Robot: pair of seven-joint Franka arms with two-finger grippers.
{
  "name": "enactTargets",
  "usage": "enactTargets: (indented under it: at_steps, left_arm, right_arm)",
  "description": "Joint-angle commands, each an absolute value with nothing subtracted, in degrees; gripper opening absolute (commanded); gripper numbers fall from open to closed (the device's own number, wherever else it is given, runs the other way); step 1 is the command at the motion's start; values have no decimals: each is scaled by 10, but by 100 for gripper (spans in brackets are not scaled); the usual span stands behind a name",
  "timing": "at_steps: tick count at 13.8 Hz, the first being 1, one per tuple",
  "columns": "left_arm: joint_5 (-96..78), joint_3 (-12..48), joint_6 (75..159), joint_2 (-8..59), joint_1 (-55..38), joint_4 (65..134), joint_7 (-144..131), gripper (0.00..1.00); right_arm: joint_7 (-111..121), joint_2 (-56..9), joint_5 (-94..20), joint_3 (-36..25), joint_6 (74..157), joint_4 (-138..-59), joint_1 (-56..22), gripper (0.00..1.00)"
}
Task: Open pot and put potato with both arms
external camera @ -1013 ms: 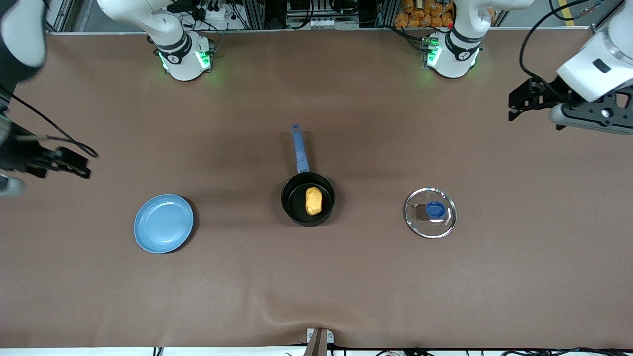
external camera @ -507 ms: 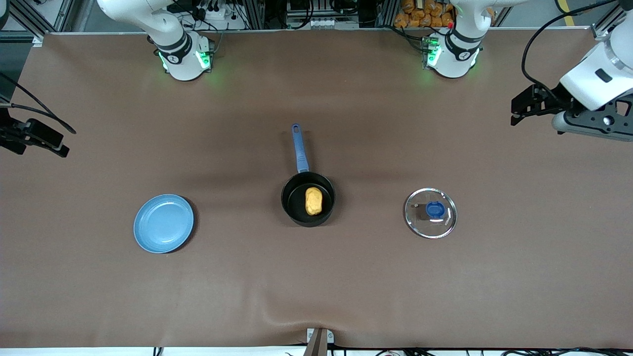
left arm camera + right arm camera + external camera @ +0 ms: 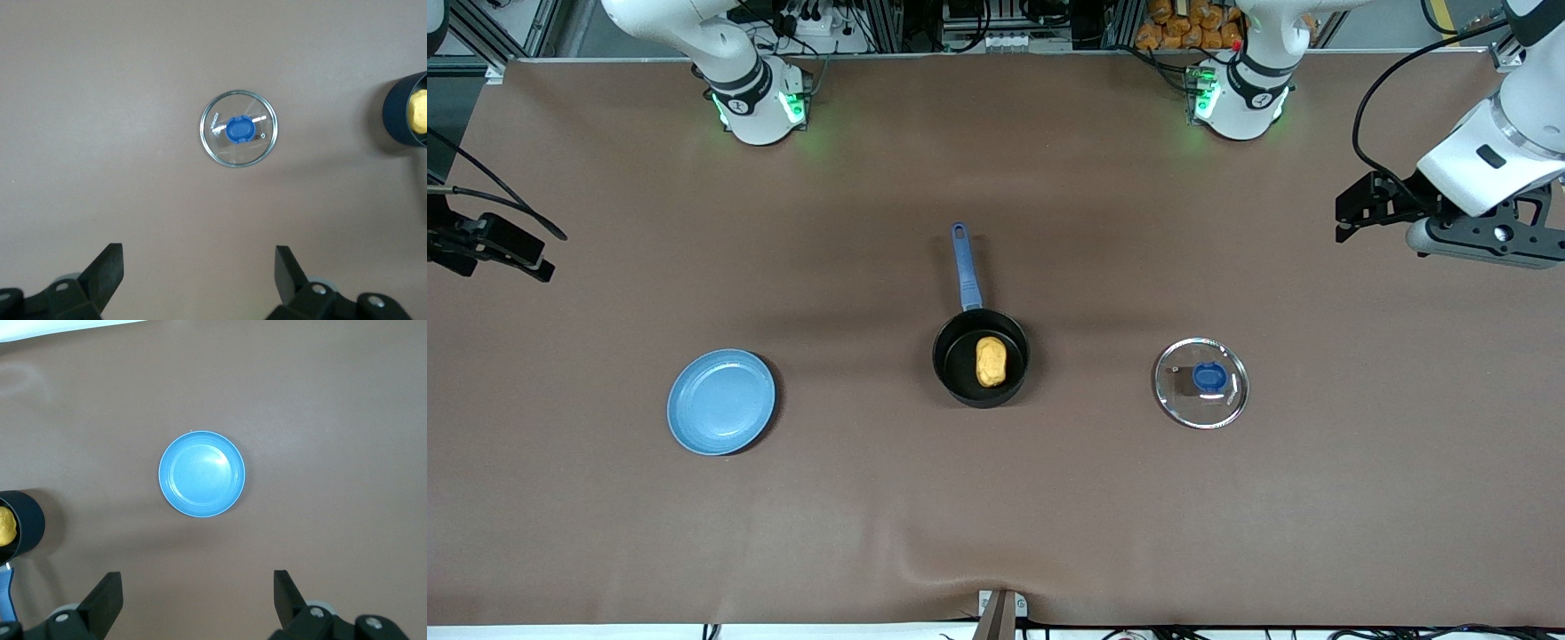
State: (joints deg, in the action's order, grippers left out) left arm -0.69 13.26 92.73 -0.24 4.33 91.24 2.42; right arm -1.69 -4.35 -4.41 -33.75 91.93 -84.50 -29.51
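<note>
The pot [image 3: 981, 358] stands uncovered at the middle of the front view on the brown worktop [image 3: 996, 516], its blue handle [image 3: 964, 264] running straight up the frame toward the robots' bases; the potato [image 3: 990, 362] lies inside it, resting on the black bottom; the glass lid [image 3: 1200, 383] with its blue knob [image 3: 1208, 377] lies flat on the worktop at centre right of the frame, well apart from the pot, toward the left arm's end; the light-blue plate [image 3: 721, 401] sits at lower left of centre, toward the right arm's end, bare; the left hand [image 3: 1352, 212] hangs at the upper right edge of the frame over the worktop near that end, and in the left wrist view its two fingers [image 3: 107, 270] stand wide apart at the bottom of the picture with nothing between them, the lid [image 3: 238, 129] lying below them at mid-frame; the right hand [image 3: 516, 253] shows at the far left edge of the front view, over the worktop's edge, and in the right wrist view its fingers [image 3: 105, 600] are likewise spread wide and hold nothing, with the plate [image 3: 202, 474] at the centre of that picture and the pot [image 3: 20, 523] at its left edge.
</note>
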Motion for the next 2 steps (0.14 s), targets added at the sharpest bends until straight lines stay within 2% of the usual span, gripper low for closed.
enactTargets:
  at_steps: [1,2]
  left_arm:
    - [4,142,942,-23,58,930,20,100]
    - [4,142,942,-23,58,931,20,100]
  right_arm:
    - [-31,-19,-29,-334,919,-860,-301,100]
    - [-31,-19,-29,-334,920,-860,-301,100]
